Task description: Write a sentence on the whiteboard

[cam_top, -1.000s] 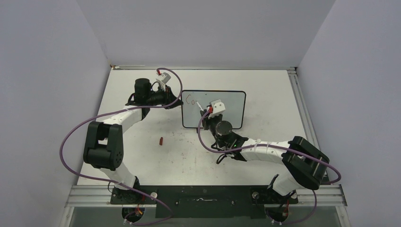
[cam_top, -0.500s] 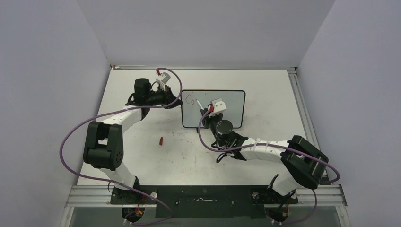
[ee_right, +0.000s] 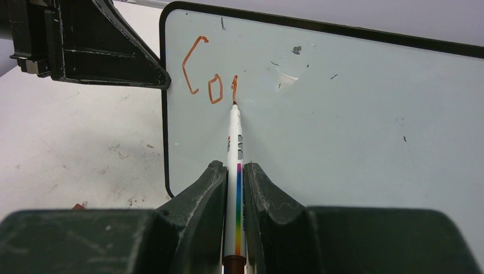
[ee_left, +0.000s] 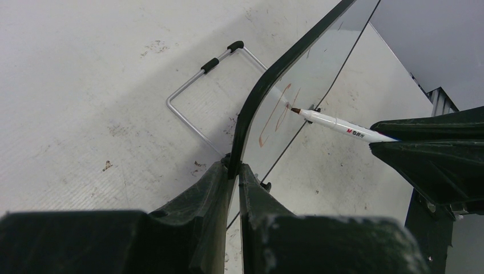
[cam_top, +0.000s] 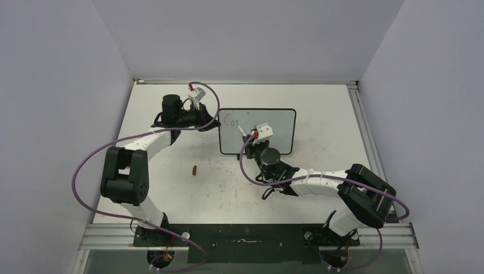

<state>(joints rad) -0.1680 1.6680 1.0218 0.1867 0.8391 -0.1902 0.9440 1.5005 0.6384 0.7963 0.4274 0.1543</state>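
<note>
Grips a white marker (ee_right: 234, 134) tight with the right tool (ee_right: 235, 171). Presses the marker tip to the whiteboard (ee_right: 354, 97), right under a short red stroke. Shows the sentence (ee_right: 208, 77) as just "Co" and that stroke, near the top left corner. Pinches the whiteboard's left edge with the left tool (ee_left: 233, 171), closed on the black frame. Stands on the white counter (cam_top: 319, 114), between both arms.
</note>
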